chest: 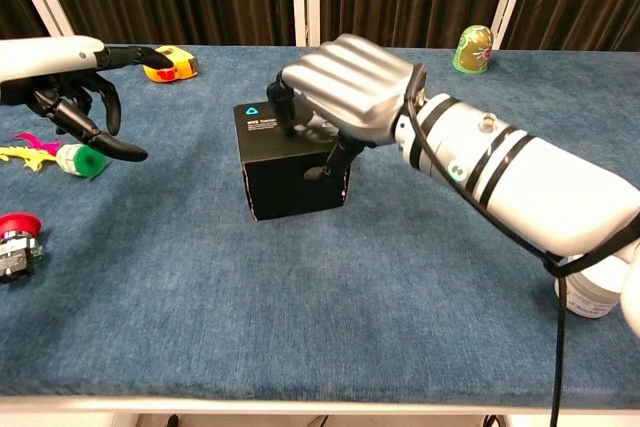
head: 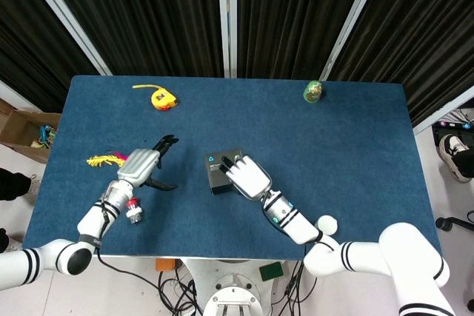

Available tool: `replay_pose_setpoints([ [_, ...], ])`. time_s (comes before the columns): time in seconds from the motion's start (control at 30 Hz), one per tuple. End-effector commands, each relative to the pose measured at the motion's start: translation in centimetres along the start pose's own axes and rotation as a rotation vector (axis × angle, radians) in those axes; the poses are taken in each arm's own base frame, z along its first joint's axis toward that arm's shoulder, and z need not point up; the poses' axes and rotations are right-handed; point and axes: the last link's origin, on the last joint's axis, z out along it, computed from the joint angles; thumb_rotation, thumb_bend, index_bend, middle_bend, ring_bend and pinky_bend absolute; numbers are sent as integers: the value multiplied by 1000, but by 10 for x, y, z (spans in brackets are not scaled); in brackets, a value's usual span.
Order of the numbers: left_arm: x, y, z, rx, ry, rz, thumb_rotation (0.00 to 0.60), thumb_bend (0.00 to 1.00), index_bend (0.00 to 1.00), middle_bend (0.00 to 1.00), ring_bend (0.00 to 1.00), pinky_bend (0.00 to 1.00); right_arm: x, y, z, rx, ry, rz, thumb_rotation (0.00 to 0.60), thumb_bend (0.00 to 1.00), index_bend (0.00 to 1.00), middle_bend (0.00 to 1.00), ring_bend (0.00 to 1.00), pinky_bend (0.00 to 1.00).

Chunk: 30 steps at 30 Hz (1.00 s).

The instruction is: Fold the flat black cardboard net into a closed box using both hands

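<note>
The black cardboard box (head: 219,171) stands folded as a closed cube on the blue table (head: 348,146), near the front middle. In the chest view the black box (chest: 290,182) shows a lid with a small blue logo. My right hand (head: 245,176) lies over the box's right half. In the chest view my right hand (chest: 350,92) has its fingers curled onto the lid and the thumb down on the front face. My left hand (head: 145,163) hovers well left of the box, away from it. The left hand (chest: 85,82) has its fingers apart and holds nothing.
A yellow tape measure (head: 161,98) lies at the back left and a green jar (head: 314,92) at the back right. Under my left arm lie a yellow-pink feather toy (head: 109,160) and a red-capped item (head: 133,211). A white tub (chest: 590,292) sits front right.
</note>
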Motion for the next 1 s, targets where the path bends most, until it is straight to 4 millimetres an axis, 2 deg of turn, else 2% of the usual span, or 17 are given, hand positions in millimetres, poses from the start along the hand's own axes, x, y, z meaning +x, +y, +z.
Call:
replay_pose_setpoints([
  [0.03, 2, 1, -1, -12, 15, -8, 462, 77, 0, 0, 467, 725, -14, -8, -6, 56, 45, -88, 600, 326, 621, 521, 805, 1000],
  [0.2, 5, -3, -3, -11, 30, -17, 462, 76, 0, 0, 466, 724, -18, -7, -7, 47, 58, -73, 600, 373, 635, 541, 809, 1000],
  [0.3, 8, -6, -5, -5, 35, -4, 464, 76, 0, 0, 459, 724, -10, -4, -7, 43, 103, -70, 600, 371, 635, 542, 808, 1000],
  [0.37, 12, -8, -9, -1, 43, 7, 473, 77, 0, 0, 413, 724, -1, 1, -8, 32, 152, -81, 600, 356, 626, 534, 808, 1000],
  [0.47, 22, -15, -20, 8, 72, 43, 528, 76, 0, 0, 314, 714, 14, 13, -15, -5, 217, -59, 600, 294, 509, 478, 799, 1000],
  [0.57, 30, -26, -34, 34, 111, 107, 594, 75, 0, 0, 283, 657, 30, 32, -26, -55, 266, -51, 600, 210, 373, 416, 722, 1000],
  [0.7, 37, -45, -57, 95, 148, 197, 598, 73, 0, 0, 242, 570, 48, 65, -52, -152, 281, -50, 600, 176, 265, 368, 581, 980],
  [0.73, 38, -49, -63, 112, 156, 216, 599, 73, 0, 0, 229, 546, 51, 73, -60, -176, 276, -44, 600, 176, 251, 356, 548, 942],
  [0.77, 40, -54, -69, 127, 166, 236, 598, 73, 0, 0, 223, 534, 54, 81, -69, -199, 260, -33, 600, 177, 231, 339, 500, 863],
  [0.83, 42, -66, -83, 169, 190, 281, 599, 73, 0, 9, 200, 494, 60, 101, -95, -265, 201, 12, 600, 186, 164, 287, 375, 613],
  [0.93, 43, -84, -106, 220, 220, 327, 599, 73, 0, 27, 154, 411, 70, 128, -138, -367, 106, 64, 600, 200, 49, 204, 210, 349],
  [1.0, 41, -96, -123, 249, 244, 343, 600, 73, 0, 31, 110, 346, 76, 143, -170, -425, 44, 82, 600, 205, 9, 158, 130, 242],
])
